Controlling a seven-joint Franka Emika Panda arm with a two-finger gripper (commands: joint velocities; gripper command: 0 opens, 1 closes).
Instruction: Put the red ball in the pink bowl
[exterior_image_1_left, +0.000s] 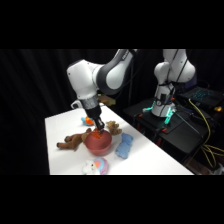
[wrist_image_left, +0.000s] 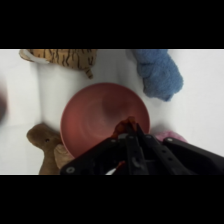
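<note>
Holding: the red ball (exterior_image_1_left: 96, 132) sits pinched between the tips of the gripper (exterior_image_1_left: 98, 131), directly above the pink bowl (exterior_image_1_left: 95, 146); in the wrist view the ball (wrist_image_left: 128, 124) shows as a small red-orange lump at the end of the black linkage, over the bowl's rim.
Fingers: pressed in on the ball from both sides, the gripper (wrist_image_left: 128, 131) pointing straight down.
Bowl: the pink bowl (wrist_image_left: 90, 120) stands upright on the white table (exterior_image_1_left: 150, 157), its inside plain, with nothing lying on the part that shows.
Ball and bowl: whether the ball touches the bowl's wall cannot be told; it hangs over the bowl's near side in the wrist view.
Brown plush toy (exterior_image_1_left: 74, 141): lies just beside the bowl on its left in the side view, seemingly touching the rim; it shows at the lower left of the wrist view (wrist_image_left: 46, 145).
Blue plush toy (exterior_image_1_left: 124, 145): lies just right of the bowl in the side view, close to it but apart in the wrist view (wrist_image_left: 159, 72).
Striped tiger plush (wrist_image_left: 65, 57): lies beyond the bowl, near the wrist view's top.
White-pink-blue plush ball (exterior_image_1_left: 96, 166): rests in front of the bowl near the table's front edge.
Orange-and-blue toy (exterior_image_1_left: 87, 120): lies behind the gripper, farther back on the table.
</note>
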